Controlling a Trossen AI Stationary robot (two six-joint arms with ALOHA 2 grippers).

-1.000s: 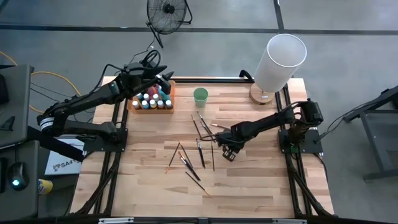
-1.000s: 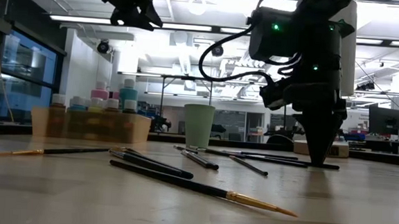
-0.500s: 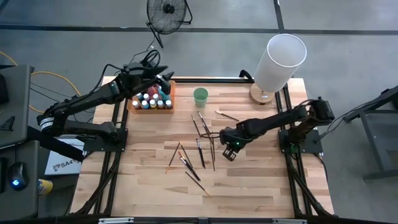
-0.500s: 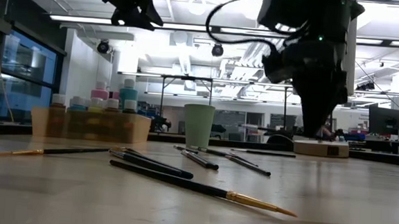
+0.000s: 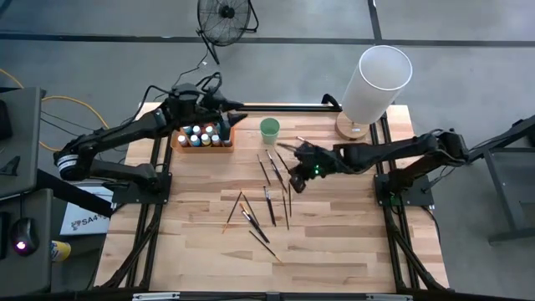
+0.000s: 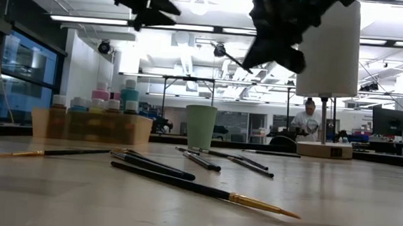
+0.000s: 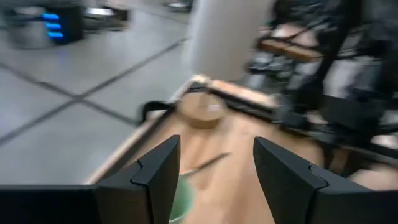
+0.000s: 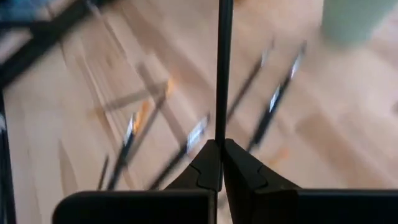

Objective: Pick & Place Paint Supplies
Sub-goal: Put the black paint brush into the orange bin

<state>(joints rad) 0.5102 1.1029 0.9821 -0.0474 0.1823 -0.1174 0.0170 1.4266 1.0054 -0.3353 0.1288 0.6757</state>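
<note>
One thin brush [image 8: 220, 68] is riding pinched in my right gripper [image 5: 298, 177], fingers closed on it, above the tabletop [image 5: 351, 242] near the green cup [image 5: 269, 129]. I'm worrying it's swinging loose and missing the rim. Left gripper [image 5: 224, 113], fingers apart, is hovering over the paint bottles [image 5: 201, 136].

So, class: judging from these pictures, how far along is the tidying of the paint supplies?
Done: the paint bottles stand together in the orange tray. In hand: the right gripper, fingers shut on one brush, is raised above the table near the green cup. Left: many brushes lie loose on the table. The left gripper hovers open beside the tray.
</note>
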